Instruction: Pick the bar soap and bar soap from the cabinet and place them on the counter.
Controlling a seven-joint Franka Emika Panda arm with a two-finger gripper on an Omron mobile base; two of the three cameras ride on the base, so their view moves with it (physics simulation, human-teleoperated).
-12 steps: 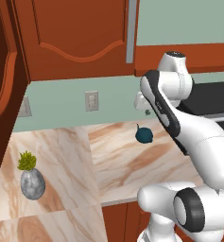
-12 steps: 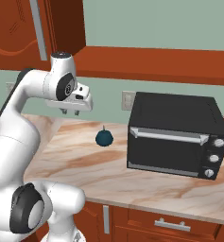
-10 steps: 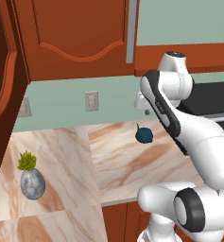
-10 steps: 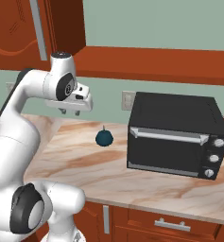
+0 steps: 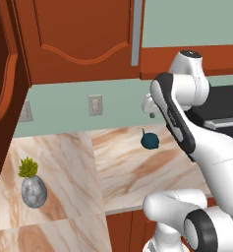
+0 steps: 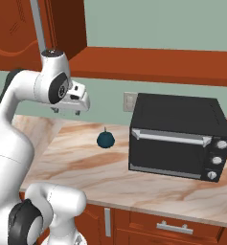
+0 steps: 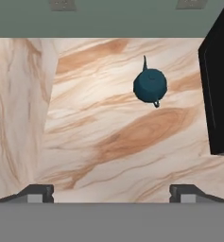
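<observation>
my gripper [image 7: 111,191] hangs above the counter [image 7: 108,156], a glossy beige-pink marble slab streaked with brown veins; the two dark fingertips sit far apart at the bottom of the hand view, jaws wide and empty. a small round dark-teal teapot [image 7: 150,85] stands right of centre in that view, close beside the matte black boxy oven [image 6: 178,135] with its grey bar handle and three pale knobs. the cabinet [image 5: 81,39], reddish-brown wood with an arched panel and grey bar handle, spans the top of the left base view; its door appears shut. a speckled grey stone vase with a green sprig [image 5: 32,183] sits lower left. no lettering is legible.
</observation>
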